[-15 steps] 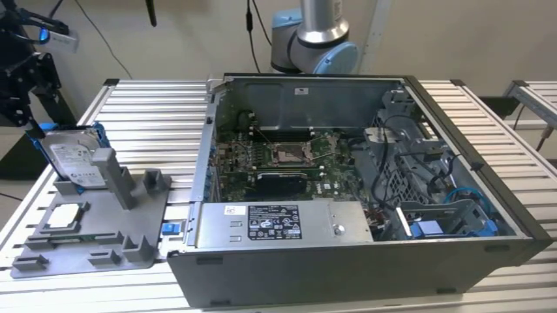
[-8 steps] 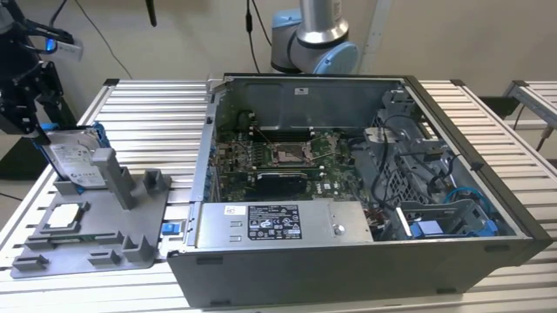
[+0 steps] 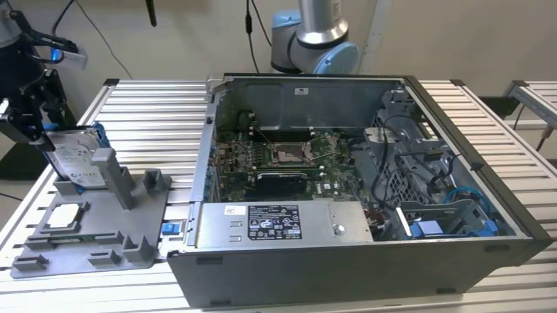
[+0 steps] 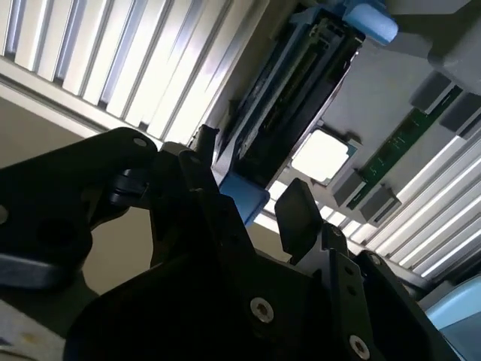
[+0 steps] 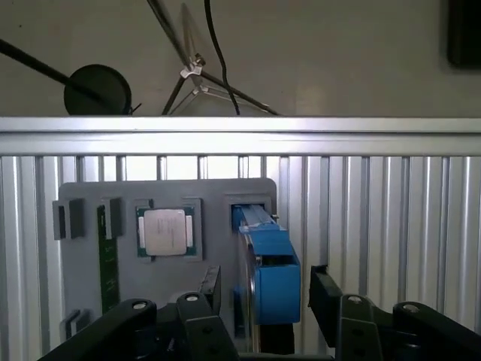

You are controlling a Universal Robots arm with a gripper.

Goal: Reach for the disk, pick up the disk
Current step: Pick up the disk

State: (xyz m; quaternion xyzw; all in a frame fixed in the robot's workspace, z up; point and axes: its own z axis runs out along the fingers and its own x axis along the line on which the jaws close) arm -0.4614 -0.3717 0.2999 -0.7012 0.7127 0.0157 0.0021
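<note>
Reach is judged nearly done: the gripper [image 5: 264, 292] is positioned over the disk [image 3: 74, 156], stood upright in the grey fixture [image 3: 100, 225] at nine o'clock of the computer case [image 3: 348, 274] in the exterior view. Fingers [image 5: 325, 292] are spread astride its blue rail [image 5: 274, 263], unclosed; grasp and lift are left.

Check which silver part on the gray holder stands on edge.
The disk, blue-railed with a white label: upright in its slot, the open tool straddling it. The square chip lies flat in its recess.
</note>
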